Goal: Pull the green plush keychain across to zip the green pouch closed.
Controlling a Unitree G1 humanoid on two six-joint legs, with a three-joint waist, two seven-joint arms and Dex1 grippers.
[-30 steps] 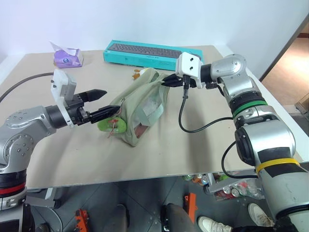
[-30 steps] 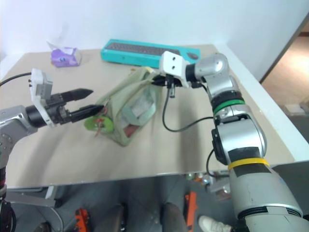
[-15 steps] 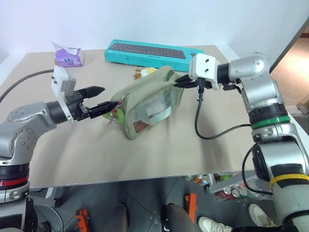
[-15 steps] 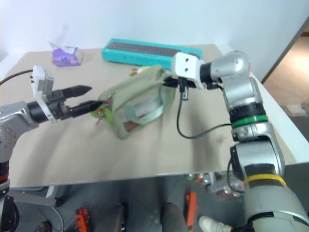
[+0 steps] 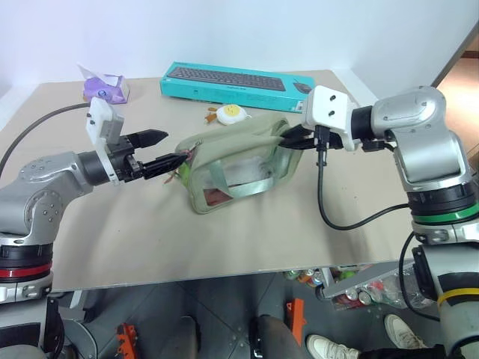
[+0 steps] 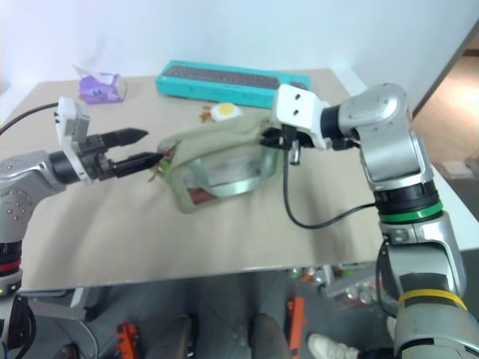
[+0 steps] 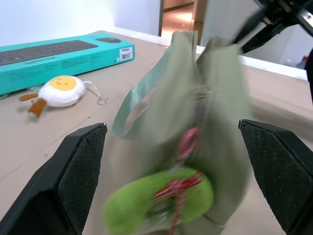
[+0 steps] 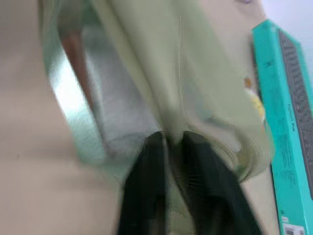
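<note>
green pouch (image 7: 205,122) and green plush keychain (image 7: 156,205) motion-blurred in left wrist view, keychain cut off by frame edge. right gripper (image 8: 171,147) fingers blur into pouch fabric; grip unclear.

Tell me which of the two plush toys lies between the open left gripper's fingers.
The green plush keychain on the green pouch, between the left gripper fingers; the egg-shaped plush toy lies by the keyboard box.

Matt cloth green pouch (image 5: 239,161) with a glossy clear plastic window; fuzzy green plush keychain (image 7: 161,205); smooth matt desk (image 5: 247,239).
</note>
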